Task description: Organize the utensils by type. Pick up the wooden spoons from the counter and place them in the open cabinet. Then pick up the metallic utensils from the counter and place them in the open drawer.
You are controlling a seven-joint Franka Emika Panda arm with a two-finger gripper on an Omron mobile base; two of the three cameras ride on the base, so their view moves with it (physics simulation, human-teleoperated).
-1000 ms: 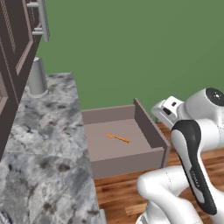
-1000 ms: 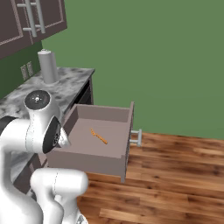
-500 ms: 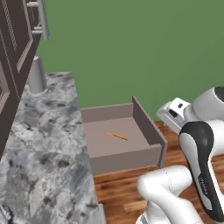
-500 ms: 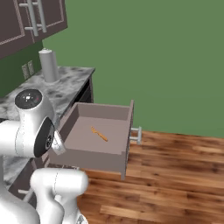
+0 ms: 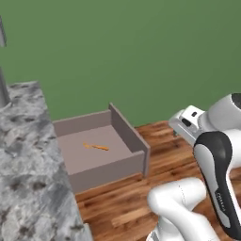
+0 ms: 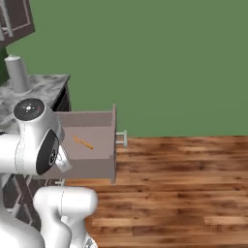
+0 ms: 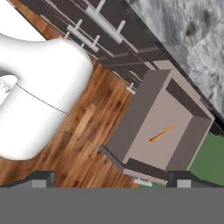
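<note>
The mauve-brown drawer [image 5: 106,170] [image 6: 91,167] [image 7: 135,118] stands pulled out from under the marbled counter [image 5: 28,179] [image 6: 46,83] [image 7: 183,26]. One slim orange utensil [image 5: 96,147] [image 6: 83,142] [image 7: 161,134] lies flat on the drawer's bottom. In the hand view my gripper [image 7: 113,179] is open and empty, its dark tips far apart, looking down at the drawer from well above and off to its side. The wooden spoons are out of view.
A grey canister [image 6: 17,72] [image 5: 2,89] stands on the counter's far end. A dark upper cabinet [image 6: 14,19] hangs above it. Closed drawer fronts with bar handles [image 7: 100,26] run beside the open drawer. Wooden floor [image 6: 184,184] spreads to the right before a green wall.
Both base views have swung, so the counter and drawer slid left in the picture and the cabinets mostly left view. The utensil still lies in the drawer and the gripper stays open.
</note>
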